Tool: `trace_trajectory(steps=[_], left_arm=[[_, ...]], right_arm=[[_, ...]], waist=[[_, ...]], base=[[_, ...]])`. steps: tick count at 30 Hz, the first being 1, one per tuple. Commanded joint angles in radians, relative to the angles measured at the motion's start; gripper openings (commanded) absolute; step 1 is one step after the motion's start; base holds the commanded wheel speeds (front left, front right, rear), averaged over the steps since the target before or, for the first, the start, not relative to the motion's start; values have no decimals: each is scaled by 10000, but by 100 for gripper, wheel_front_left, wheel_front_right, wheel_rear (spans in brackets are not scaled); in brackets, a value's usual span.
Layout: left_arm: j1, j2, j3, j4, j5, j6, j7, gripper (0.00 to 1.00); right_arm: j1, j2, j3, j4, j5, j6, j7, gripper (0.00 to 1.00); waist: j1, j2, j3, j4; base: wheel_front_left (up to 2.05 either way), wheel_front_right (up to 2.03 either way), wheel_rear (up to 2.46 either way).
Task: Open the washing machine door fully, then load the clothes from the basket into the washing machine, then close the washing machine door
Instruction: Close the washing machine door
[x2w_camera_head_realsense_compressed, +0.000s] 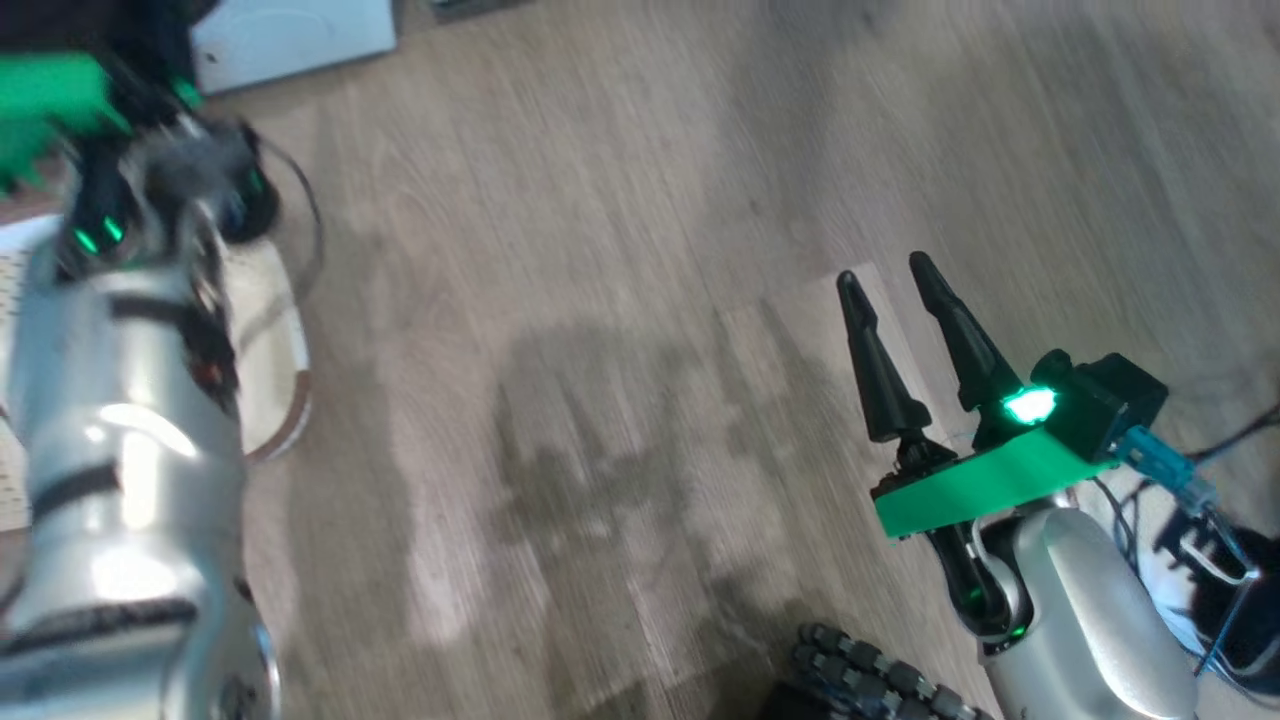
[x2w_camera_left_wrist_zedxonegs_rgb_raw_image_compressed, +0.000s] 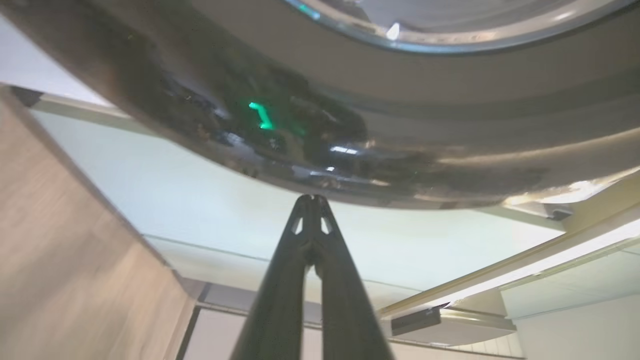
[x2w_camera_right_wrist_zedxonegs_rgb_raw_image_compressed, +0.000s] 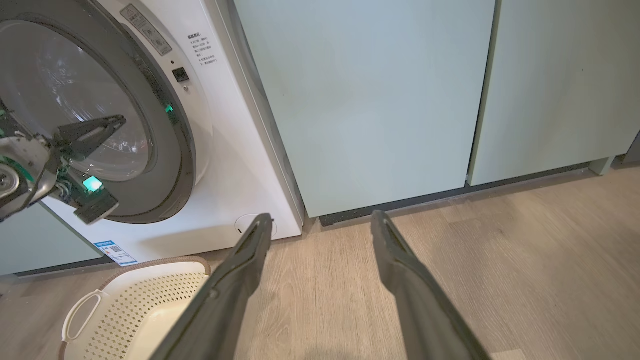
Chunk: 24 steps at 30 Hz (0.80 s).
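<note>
Closed left pincer (x2w_camera_left_wrist_zedxonegs_rgb_raw_image_compressed: 312, 199) nearly at the washing machine door (x2w_camera_left_wrist_zedxonegs_rgb_raw_image_compressed: 425, 140) rim — right pincer (x2w_camera_right_wrist_zedxonegs_rgb_raw_image_compressed: 320, 216) open, empty.

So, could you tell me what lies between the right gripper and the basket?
In the head view, the stretch from the basket to the right gripper, its fingers open, is bare wooden floor.

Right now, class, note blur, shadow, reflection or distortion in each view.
Head view: the left arm is smeared by blur, the right gripper sharper, a soft shadow on the floor. Left wrist view: the glossy rim of the washing machine door mirrors a green light. Right wrist view: sharp, though the wide lens bows the washing machine.
</note>
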Motion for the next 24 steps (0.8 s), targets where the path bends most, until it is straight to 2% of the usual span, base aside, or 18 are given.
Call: trace_trajectory(steps=[1, 3, 9, 12, 15, 19, 21, 24], left_arm=[[536, 148, -251, -449, 274, -90, 248, 0], [893, 133, -451, -702, 421, -94, 395, 0], [3683, 204, -1960, -2907, 1413, -100, 1483, 0], [5062, 582, -2896, -4020, 2131, -101, 1872, 0], [6240, 1255, -3745, -4832, 3049, -102, 1795, 0], [7109, 2296, -4761, -5372, 4664, -102, 728, 0], [7301, 2771, -5251, -5440, 5640, -102, -174, 0], [7413, 3148, -5536, -5116, 6999, -98, -1843, 0]], right_arm=[[70, 3, 32, -192, -106, 0, -92, 100], [92, 3, 4, -144, -162, 0, -92, 100], [299, 3, -237, 94, -459, 0, -92, 100], [420, 3, -343, 170, -589, 0, -92, 100], [535, 3, -337, 233, -701, 0, -92, 100], [686, 3, -424, 300, -882, 0, -92, 100], [773, 3, -509, 324, -979, 0, -92, 100], [904, 3, -642, 308, -1099, 0, -92, 100]], waist=[[0, 0, -558, 466], [0, 0, -722, 564], [0, 0, -1774, 1295], [0, 0, -2216, 1653], [0, 0, -2586, 1932], [0, 0, -3017, 2304], [0, 0, -3224, 2482], [0, 0, -3470, 2743]], base=[[0, 0, 0], [0, 0, 0], [0, 0, 0], [0, 0, 0], [0, 0, 0], [0, 0, 0], [0, 0, 0], [0, 0, 0]])
